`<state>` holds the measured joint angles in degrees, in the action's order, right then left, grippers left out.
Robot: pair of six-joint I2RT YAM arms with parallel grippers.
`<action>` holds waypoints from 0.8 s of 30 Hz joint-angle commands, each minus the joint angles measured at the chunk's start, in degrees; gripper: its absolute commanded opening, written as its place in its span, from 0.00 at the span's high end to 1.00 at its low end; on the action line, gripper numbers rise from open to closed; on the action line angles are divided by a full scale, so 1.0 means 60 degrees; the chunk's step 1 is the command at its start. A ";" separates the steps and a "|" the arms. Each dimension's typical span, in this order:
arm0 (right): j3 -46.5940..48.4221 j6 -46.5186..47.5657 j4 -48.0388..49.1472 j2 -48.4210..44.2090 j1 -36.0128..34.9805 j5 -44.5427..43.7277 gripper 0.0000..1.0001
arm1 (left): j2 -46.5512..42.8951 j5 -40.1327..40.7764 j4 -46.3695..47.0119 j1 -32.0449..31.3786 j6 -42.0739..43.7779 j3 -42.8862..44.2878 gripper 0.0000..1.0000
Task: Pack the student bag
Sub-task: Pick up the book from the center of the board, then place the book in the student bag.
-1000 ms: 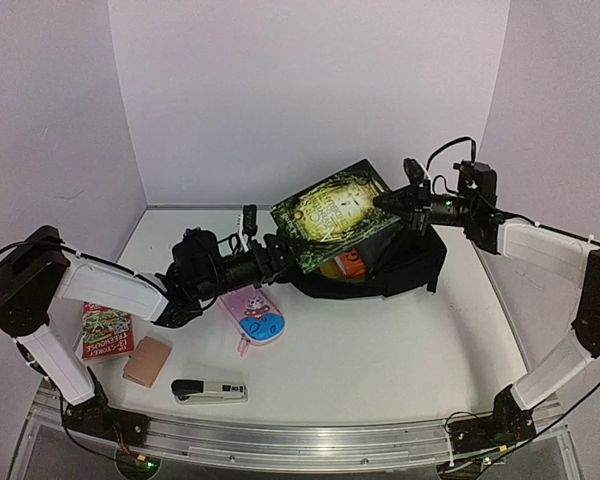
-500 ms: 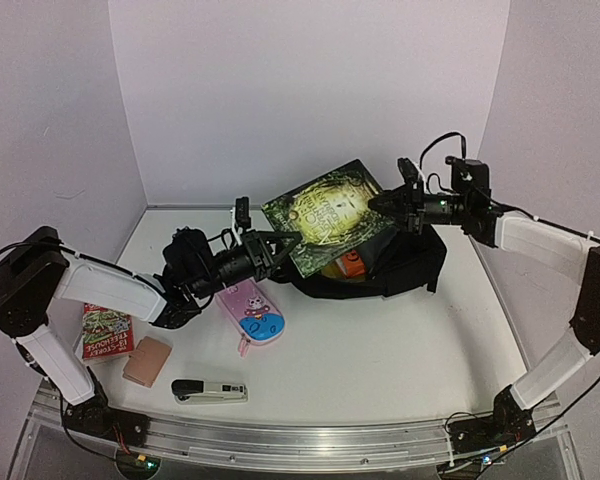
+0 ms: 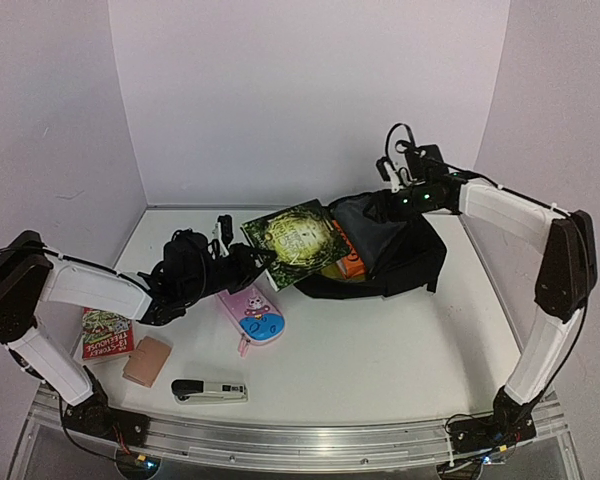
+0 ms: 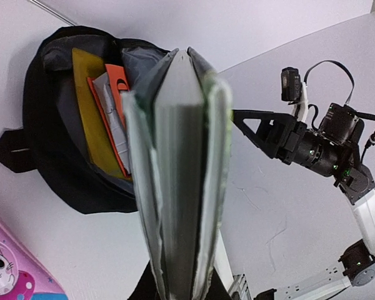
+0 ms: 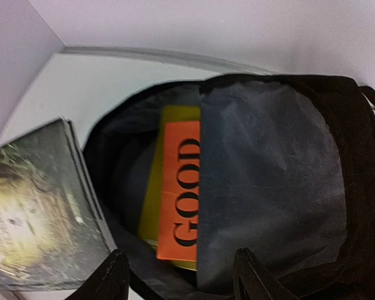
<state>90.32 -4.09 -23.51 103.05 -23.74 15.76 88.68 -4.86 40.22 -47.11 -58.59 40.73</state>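
A second ago only the right gripper held the green book (image 3: 292, 240) up, pinching its far corner above the student bag (image 3: 405, 262). That corner is now free. The book has sunk lower and slid towards 9 o'clock, so only its right edge overlaps the bag's mouth. The right gripper (image 5: 182, 276) has drawn back towards 12 o'clock over the bag's rear.

The left arm reaches from 8 o'clock low across the table, its forearm nearly level. The left gripper (image 3: 260, 262) is clamped on the book's near left edge and carries it tilted, off the table. In the left wrist view the book stands edge-on, rising from between the fingers.

The right arm bends sharply at the elbow and reaches back in from 3 o'clock, its wrist turned down at the bag. Its fingers (image 5: 115, 275) stand well apart with nothing between them, above the open mouth.

The student bag lies at about 1 o'clock on the table with its grey lining showing. An orange book (image 5: 180, 194) lettered GOOD rests inside on a yellow one (image 5: 151, 187).

A pink pencil case (image 3: 252, 315) lies just beside the left gripper at its 6 o'clock.
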 commanded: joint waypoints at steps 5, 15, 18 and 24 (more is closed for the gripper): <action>0.1779 0.1978 -0.0604 0.1988 -0.1234 -0.3227 0.46 | -0.1260 0.0664 -0.0133 0.0175 0.0317 0.0108 1.00; 0.2790 0.2432 -0.0769 0.3932 -0.1509 -0.4724 0.48 | -0.1867 0.1031 -0.0796 0.0225 0.0534 -0.0059 1.00; 0.2739 0.2506 -0.0783 0.4140 -0.1508 -0.4994 0.49 | -0.1886 0.1004 -0.0862 0.0233 0.0561 -0.0051 1.00; 0.2731 0.2600 -0.0797 0.4344 -0.1508 -0.5606 0.58 | -0.1668 0.0840 -0.0954 0.0270 0.0542 0.0135 1.00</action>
<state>104.64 10.72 -27.05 128.16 -33.06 -12.90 80.62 0.14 28.80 -45.91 -56.75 39.59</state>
